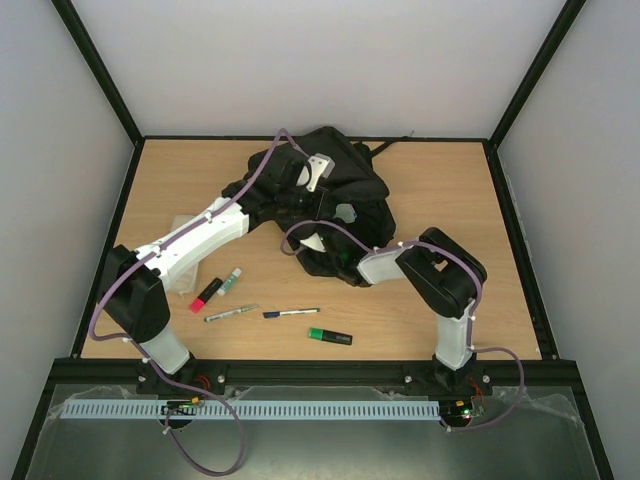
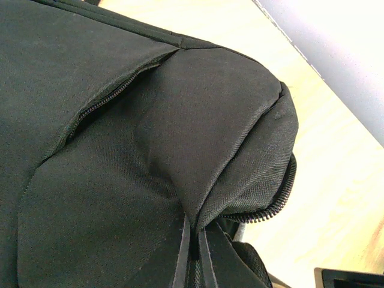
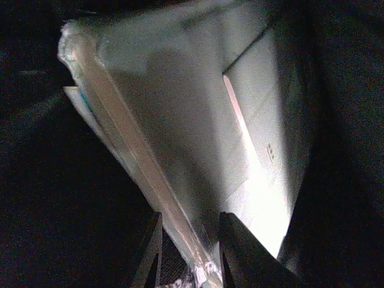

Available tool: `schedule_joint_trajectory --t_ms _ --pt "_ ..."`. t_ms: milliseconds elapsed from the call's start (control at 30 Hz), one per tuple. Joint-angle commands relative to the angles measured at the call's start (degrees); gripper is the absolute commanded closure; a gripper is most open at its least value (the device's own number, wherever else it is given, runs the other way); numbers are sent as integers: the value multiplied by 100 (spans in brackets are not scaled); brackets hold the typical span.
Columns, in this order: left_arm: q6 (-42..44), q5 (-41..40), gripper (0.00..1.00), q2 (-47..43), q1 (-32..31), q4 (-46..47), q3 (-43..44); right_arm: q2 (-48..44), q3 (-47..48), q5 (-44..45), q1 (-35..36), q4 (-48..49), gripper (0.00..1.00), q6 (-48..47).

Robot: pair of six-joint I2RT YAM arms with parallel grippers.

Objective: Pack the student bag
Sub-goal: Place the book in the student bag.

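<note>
Right claw [image 3: 189, 223] is open around wrapped pack [image 3: 180, 120]; left claw [image 2: 193, 235] pinches student bag [image 2: 120, 156].

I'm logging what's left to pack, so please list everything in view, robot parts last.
black fabric backpack: one, black, far centre of the table.
pale flat plastic-wrapped packet: one, whitish, inside the backpack.
red-and-black marker: one, near left.
white marker with green cap: one, beside the red one.
slim green-tipped pen: one, near left of centre.
slim blue-tipped pen: one, near centre.
green-and-black highlighter: one, nearest the front edge.
clear plastic sheet: one, see-through, partly under the left arm.
wooden table: one, light brown.
left gripper: pinching backpack fabric.
right gripper: open at the packet's edge.
</note>
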Motion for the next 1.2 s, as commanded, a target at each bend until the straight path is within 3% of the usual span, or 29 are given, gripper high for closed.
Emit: schedule_joint_trajectory --t_ms 0,133,333,533,733,933,1067,1167 --pt "-31 360 98 -241 -3 458 272 316 204 228 -248 453 72 -152" --pt "-38 366 98 -243 -2 458 272 223 152 171 -282 292 72 -68" --pt "-35 328 98 -231 -2 458 265 -406 -98 -327 -208 -1137 64 415" --pt "-49 232 98 -88 -2 415 282 -2076 -569 -1583 -116 -3568 56 1010" --pt "102 200 98 127 -14 400 267 -4010 -824 -2824 -171 -5581 56 1553" --pt "270 100 98 738 -287 174 366 -5601 -505 -3328 -852 -6491 57 2178" --pt "-107 32 98 687 -566 1041 -468 -5826 100 -3876 -1560 -6706 58 2649" --pt "-166 -25 96 742 -772 1111 -689 -5622 329 -4327 -2105 -6490 59 2935"
